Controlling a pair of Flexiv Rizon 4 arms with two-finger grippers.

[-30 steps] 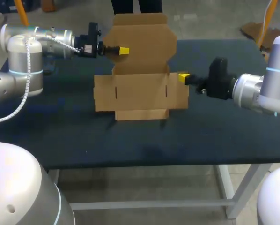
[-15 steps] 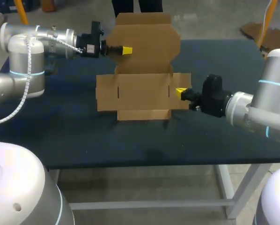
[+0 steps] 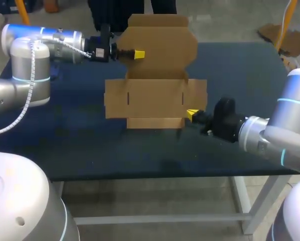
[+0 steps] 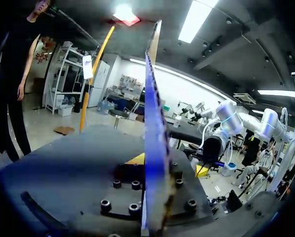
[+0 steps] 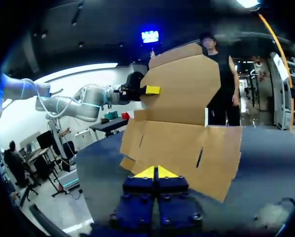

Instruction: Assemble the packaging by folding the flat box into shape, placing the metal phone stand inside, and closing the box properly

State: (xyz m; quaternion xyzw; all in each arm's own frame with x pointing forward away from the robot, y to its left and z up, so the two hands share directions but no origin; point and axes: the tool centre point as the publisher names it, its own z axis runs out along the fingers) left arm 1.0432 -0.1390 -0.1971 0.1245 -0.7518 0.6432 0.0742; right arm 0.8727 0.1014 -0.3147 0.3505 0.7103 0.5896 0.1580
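Right gripper drops to the box's near right corner while the left holds the lid up.

Over the last second my right gripper [image 3: 192, 114] has slid from the right edge of the cardboard box [image 3: 155, 98] toward me, to the near edge of its right side flap. Its yellow tips are pressed together with nothing between them. My left gripper [image 3: 139, 54] has edged slightly right, clamped on the left edge of the raised lid panel [image 3: 162, 47], and the box has shifted with it above the table [image 3: 64, 135]. I judge folding has barely begun, with the right arm lining up to lift a flap. The metal phone stand is not in view.
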